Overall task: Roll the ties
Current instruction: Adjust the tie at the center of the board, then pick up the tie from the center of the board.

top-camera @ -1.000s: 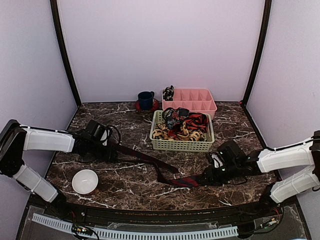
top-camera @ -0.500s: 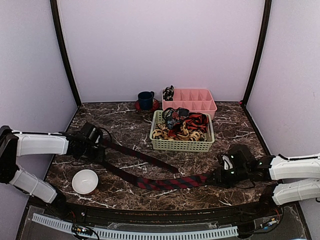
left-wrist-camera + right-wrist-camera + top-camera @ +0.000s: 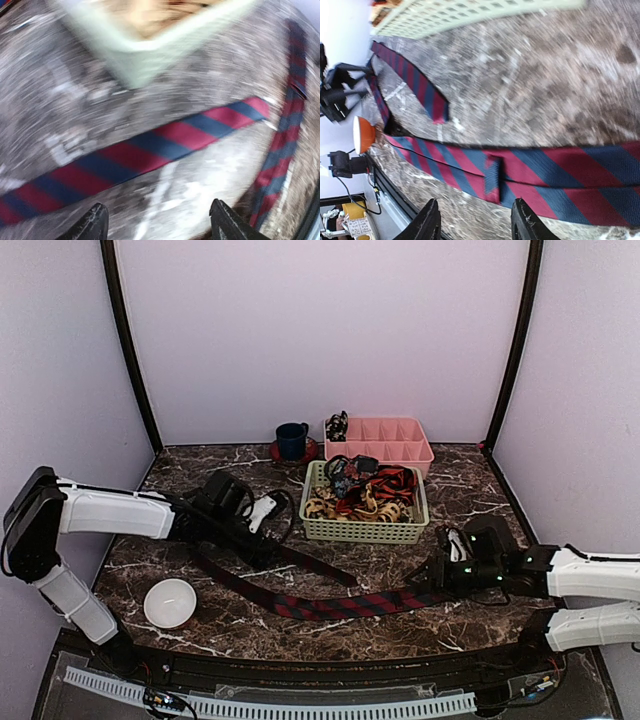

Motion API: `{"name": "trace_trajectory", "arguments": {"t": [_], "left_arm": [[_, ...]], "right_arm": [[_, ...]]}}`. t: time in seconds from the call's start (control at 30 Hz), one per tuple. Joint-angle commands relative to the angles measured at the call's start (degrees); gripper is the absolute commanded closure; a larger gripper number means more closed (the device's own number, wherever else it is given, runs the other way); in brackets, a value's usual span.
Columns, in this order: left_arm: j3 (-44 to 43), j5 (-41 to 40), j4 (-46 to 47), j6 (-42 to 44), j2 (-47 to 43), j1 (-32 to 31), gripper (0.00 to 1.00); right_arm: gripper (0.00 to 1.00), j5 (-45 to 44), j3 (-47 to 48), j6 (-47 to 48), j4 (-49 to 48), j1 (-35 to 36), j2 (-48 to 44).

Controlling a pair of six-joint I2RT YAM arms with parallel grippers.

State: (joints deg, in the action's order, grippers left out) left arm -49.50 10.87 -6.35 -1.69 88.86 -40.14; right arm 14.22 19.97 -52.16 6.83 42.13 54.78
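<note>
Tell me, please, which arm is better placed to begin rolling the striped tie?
Probably right: the right pincer stands open at the wide end of the striped tie; the left pincer hangs over its middle.

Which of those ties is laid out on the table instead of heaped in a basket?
The navy tie with red stripes, stretched along the marble table; the other ties sit tangled in the green basket.
</note>
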Motion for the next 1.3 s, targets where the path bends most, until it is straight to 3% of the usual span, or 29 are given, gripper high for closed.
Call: {"name": "trace_trajectory", "arguments": {"t": [0.0, 0.23, 0.47, 0.77, 0.8, 1.0, 1.13, 1.27], "left_arm": [[0.53, 9.28, 7.54, 11.91, 2.14, -2.24, 0.28], [-1.38, 14.38, 11.51, 23.34, 7.59, -3.49, 0.29], [-11.12, 15.14, 3.06, 30.61, 16.6, -3.47, 0.3], [-16.16, 14.68, -2.97, 33.51, 24.36, -3.48, 0.33], [-15.97, 14.31, -3.01, 33.51, 24.53, -3.5, 0.36], [-13.43, 11.87, -1.46, 31.88, 23.02, -3.53, 0.76], [-8.58, 7.38, 5.4, 27.3, 17.57, -3.14, 0.91], [-6.58, 11.21, 7.62, 23.45, 11.33, -2.54, 0.96]], "right_arm": [[0.51, -0.94, 2.15, 2.64, -1.04, -0.34, -0.55], [0.51, -0.86, 1.49, 2.77, 0.0, -0.92, -3.9], [0.51, -0.27, 1.0, 3.18, 2.05, -2.68, -7.04], [0.51, 0.78, 0.44, 4.06, 3.63, -3.71, -8.19], [0.51, 0.92, 0.36, 4.23, 3.64, -3.72, -8.0], [0.55, 4.6, -0.45, 4.13, -0.75, -3.72, -5.77], [0.6, 6.08, -0.81, 2.46, -6.21, -0.83, -1.53], [0.63, 4.23, -0.9, 0.84, -10.31, 3.94, 3.26]]}}
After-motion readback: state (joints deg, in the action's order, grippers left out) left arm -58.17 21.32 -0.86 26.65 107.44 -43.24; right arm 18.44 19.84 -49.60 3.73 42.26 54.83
